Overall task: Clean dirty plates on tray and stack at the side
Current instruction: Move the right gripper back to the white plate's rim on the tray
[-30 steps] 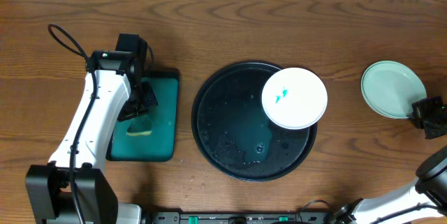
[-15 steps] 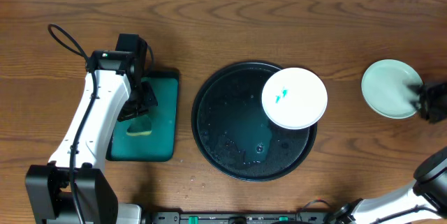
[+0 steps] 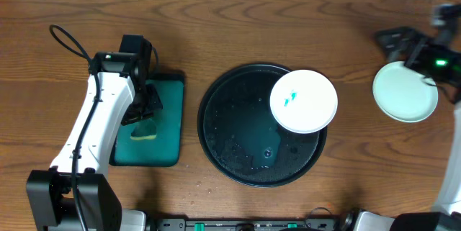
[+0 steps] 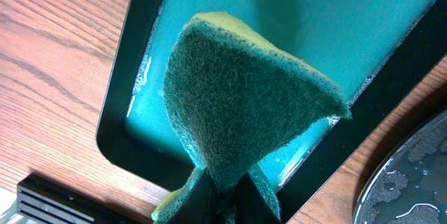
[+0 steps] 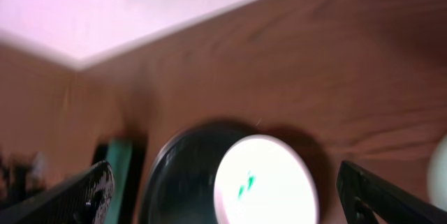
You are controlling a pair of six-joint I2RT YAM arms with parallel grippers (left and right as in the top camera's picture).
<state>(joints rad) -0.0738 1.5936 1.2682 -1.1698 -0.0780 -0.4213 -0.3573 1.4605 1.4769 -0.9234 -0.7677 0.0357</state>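
- Right gripper (image 3: 397, 44), gaping and empty, has left the mint plate (image 3: 405, 94) right of the tray (image 3: 223, 141).
- Smeared plate (image 3: 304, 101) on the tray seems next; left gripper (image 4: 225, 195) pinches the sponge (image 4: 237, 112).

Blurred: a smeared plate (image 5: 265, 178) on the black tray (image 5: 178, 175), fingers (image 5: 87, 190) spread wide.

I see one white plate (image 3: 303, 101) lying flat in the upper right part of the round black tray (image 3: 230, 152). Its edge reaches over the tray's rim on the right side. It carries two small teal-green smears left of its middle. The tray floor looks wet and glossy. A pale-mint plate (image 3: 405, 92) without smears lies flat on the brown bench (image 3: 288, 15), well apart from the tray to the right. I cannot tell whether another plate is under it.
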